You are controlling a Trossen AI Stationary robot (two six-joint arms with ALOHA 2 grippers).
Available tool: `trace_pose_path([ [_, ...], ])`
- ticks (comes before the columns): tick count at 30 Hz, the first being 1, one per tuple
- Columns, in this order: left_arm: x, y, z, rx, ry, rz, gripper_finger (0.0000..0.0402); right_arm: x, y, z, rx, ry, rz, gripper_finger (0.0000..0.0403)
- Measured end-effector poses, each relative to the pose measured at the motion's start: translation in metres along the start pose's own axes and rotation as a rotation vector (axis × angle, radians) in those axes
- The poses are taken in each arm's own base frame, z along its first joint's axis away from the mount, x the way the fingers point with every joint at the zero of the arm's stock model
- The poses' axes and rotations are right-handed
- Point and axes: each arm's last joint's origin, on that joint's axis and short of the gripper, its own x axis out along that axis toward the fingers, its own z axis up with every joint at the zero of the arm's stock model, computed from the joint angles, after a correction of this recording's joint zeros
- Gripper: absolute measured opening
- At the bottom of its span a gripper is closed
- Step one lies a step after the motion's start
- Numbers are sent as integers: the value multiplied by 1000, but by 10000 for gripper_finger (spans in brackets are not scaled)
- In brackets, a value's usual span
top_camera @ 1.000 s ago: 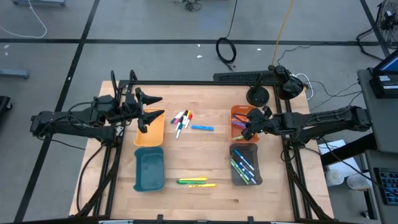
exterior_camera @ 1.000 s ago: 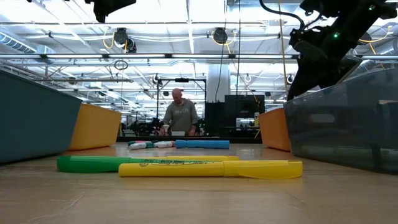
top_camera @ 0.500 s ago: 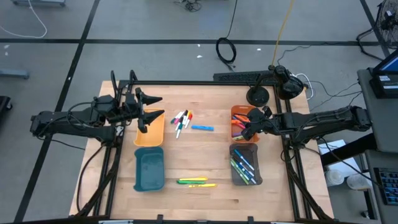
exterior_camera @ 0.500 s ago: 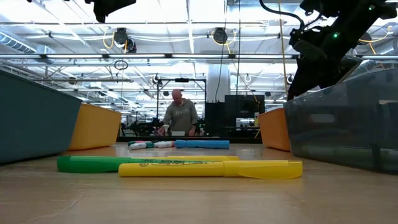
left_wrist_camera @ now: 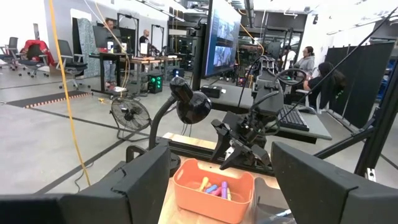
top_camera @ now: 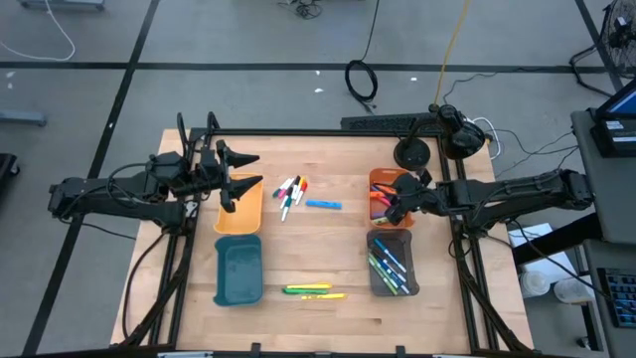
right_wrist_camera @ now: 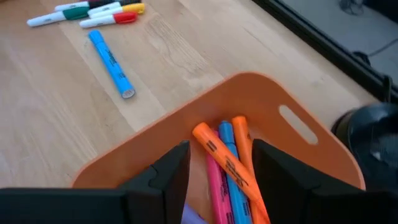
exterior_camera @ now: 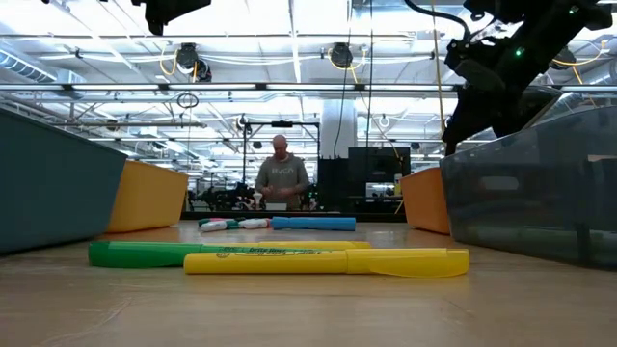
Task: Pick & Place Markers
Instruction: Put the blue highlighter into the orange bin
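Thin white markers with coloured caps point(top_camera: 290, 191) and a blue highlighter point(top_camera: 324, 204) lie flat on the table's middle. A green highlighter point(exterior_camera: 145, 253) and two yellow ones point(exterior_camera: 328, 261) lie near the front edge. My right gripper point(right_wrist_camera: 214, 171) hangs open, slanting down, over the right orange tray point(right_wrist_camera: 311, 143). In that tray lie orange point(right_wrist_camera: 227, 163), pink and blue highlighters, the orange one slanting across the others. My left gripper point(top_camera: 248, 171) waits open and level above the left orange tray point(top_camera: 238, 213).
A teal tray point(top_camera: 238, 270) stands at the front left. At the front right a grey tray point(top_camera: 393, 264) holds several markers. A black lamp base point(top_camera: 412, 153) and cables sit at the far right. A person stands in the room behind the table point(exterior_camera: 281, 175).
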Motion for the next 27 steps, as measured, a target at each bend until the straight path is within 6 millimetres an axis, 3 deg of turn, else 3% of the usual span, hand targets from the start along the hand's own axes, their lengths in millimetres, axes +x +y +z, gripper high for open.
trace_pose_path([
  [10,0,0,0,0,0,0,282,1,4,7,-57,-85,40,159],
  [16,0,0,0,0,0,0,282,11,9,2,-183,-206,83,161],
  [27,0,0,0,0,0,0,282,16,19,-4,-321,-315,394,160],
])
